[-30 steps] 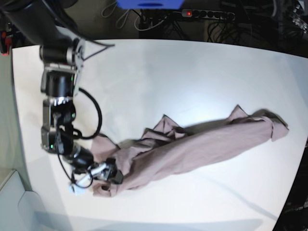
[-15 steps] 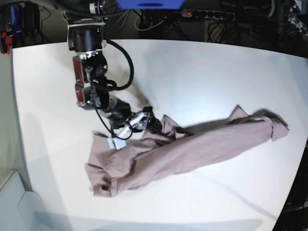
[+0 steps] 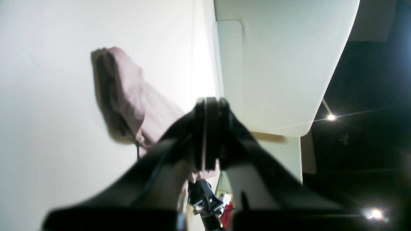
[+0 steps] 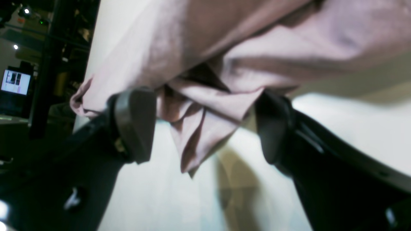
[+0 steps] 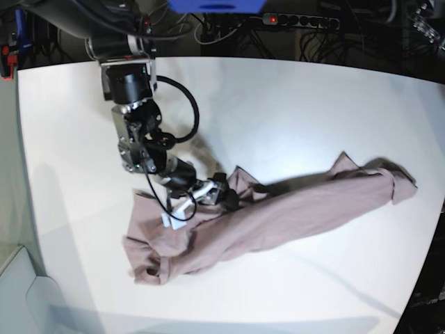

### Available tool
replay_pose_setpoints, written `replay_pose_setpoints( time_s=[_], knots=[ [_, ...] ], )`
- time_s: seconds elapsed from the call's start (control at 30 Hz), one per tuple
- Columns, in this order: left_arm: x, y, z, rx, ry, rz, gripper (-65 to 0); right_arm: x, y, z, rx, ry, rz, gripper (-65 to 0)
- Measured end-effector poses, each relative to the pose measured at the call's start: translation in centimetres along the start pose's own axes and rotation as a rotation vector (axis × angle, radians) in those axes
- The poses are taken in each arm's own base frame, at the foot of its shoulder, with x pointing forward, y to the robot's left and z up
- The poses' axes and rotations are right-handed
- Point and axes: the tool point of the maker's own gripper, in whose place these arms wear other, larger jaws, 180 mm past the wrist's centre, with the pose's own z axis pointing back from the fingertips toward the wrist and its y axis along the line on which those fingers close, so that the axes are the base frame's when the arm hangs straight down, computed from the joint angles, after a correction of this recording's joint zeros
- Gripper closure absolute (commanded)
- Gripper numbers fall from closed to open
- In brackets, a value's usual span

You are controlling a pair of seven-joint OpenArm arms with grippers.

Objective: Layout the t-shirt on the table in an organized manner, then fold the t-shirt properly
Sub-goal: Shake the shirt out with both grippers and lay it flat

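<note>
Right wrist view shows my right gripper (image 4: 205, 128) wide open around a pointed t-shirt (image 4: 205, 134) flap. I should push deeper before squeezing. My left gripper (image 3: 208, 134) is closed, holding nothing. The shirt lies bunched on the table (image 5: 292, 104).

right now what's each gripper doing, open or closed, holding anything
Left gripper: shut, holding nothing, off to the side of the t-shirt.
Right gripper: open, jaws on either side of a fold of the t-shirt, not clamped.
</note>
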Motion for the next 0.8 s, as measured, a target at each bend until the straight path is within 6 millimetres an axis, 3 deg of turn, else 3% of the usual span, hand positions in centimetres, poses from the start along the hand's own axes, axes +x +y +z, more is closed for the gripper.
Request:
replay_pose_setpoints(
  time_s=[0.1,0.27,0.3,0.43,0.53,0.7,0.8],
  knots=[
    [0.0,0.0,0.0,0.000,0.000,0.000,-0.4,0.0,-0.1,-0.3,-0.005,0.018,0.003,-36.7],
    [0.0,0.0,0.0,0.000,0.000,0.000,-0.4,-0.3,-0.8,-0.5,-0.021,-0.007,-0.014,-2.6],
    [0.0,0.0,0.0,0.000,0.000,0.000,-0.4,-0.1,-0.7,-0.6,-0.020,-0.021,-0.019,0.0],
    [-0.1,0.0,0.0,-0.001,0.001,0.002,-0.4,-0.2,-0.6,-0.5,-0.020,-0.005,-0.013,0.0],
    [-0.1,0.1,0.0,0.000,0.001,0.003,-0.4,0.3,0.6,0.6,-0.007,-0.011,0.039,0.0],
    [-0.1,0.1,0.0,0.001,0.001,0.002,-0.4,2.9,5.3,6.8,0.036,-0.114,0.236,0.0],
    [-0.1,0.1,0.0,0.000,0.003,0.002,-0.4,3.0,8.1,9.8,0.065,-0.144,0.320,0.0]
  ],
)
